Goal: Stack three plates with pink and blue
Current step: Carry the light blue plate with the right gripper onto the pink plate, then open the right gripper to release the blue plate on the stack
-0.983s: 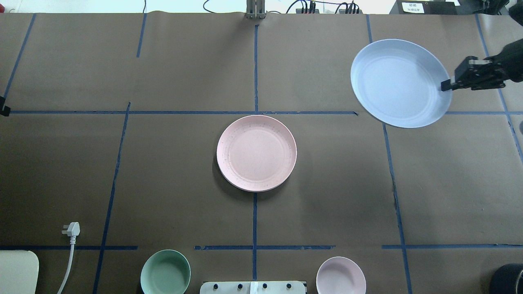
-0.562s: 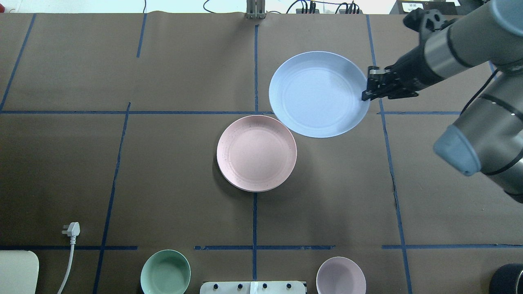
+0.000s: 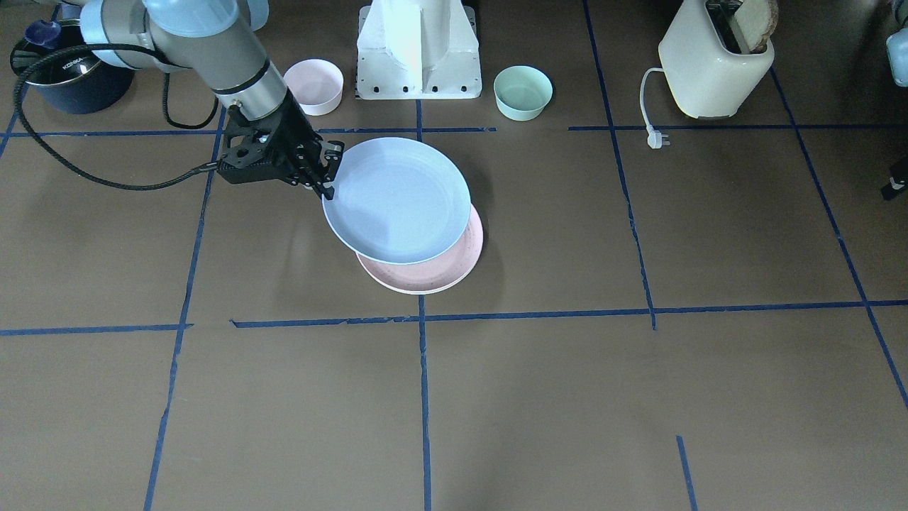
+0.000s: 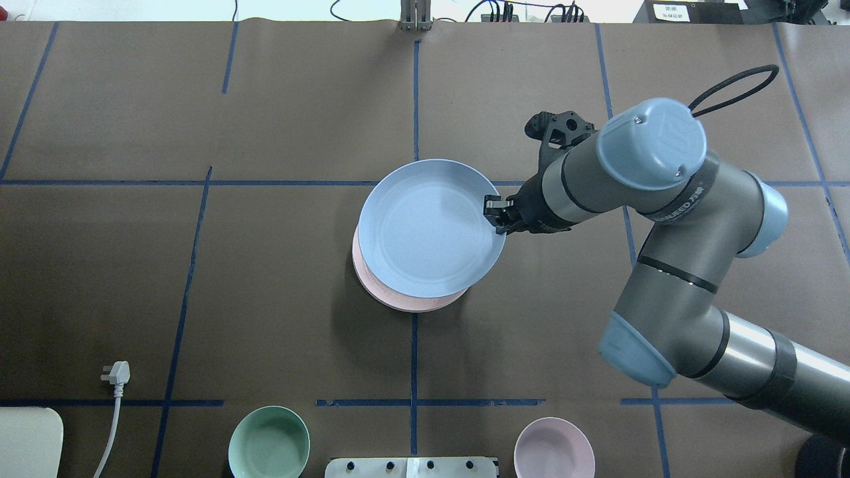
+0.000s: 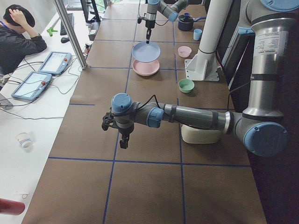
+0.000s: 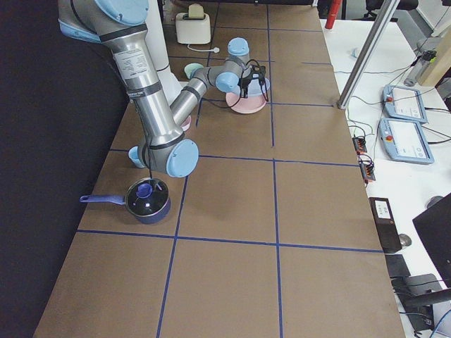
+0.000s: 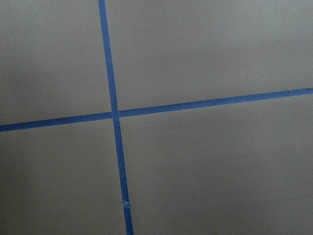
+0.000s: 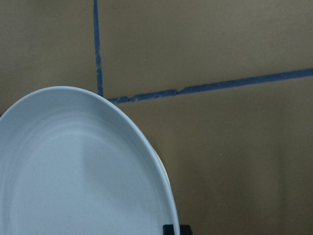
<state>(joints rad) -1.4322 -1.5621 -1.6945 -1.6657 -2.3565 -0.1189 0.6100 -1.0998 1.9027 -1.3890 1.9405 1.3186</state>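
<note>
My right gripper (image 4: 495, 216) (image 3: 328, 174) is shut on the rim of the light blue plate (image 4: 425, 232) (image 3: 397, 202) and holds it level just above the pale pink plate (image 4: 392, 302) (image 3: 425, 280) at the table's middle. The blue plate covers most of the pink one and sits slightly off-centre. It fills the lower left of the right wrist view (image 8: 73, 171). My left gripper (image 5: 122, 140) hangs over bare table near the left end; I cannot tell whether it is open or shut.
A mint bowl (image 4: 269, 443) and a small pink bowl (image 4: 554, 448) stand beside the robot's base. A cream toaster (image 3: 713, 57) with a loose plug (image 4: 116, 373) is near the left end. A dark saucepan (image 3: 67, 74) is at the right end.
My right arm has carried the blue plate from the far right of the table leftward and nearer, and it now hovers over the pink plate. The pink plate has not moved.
</note>
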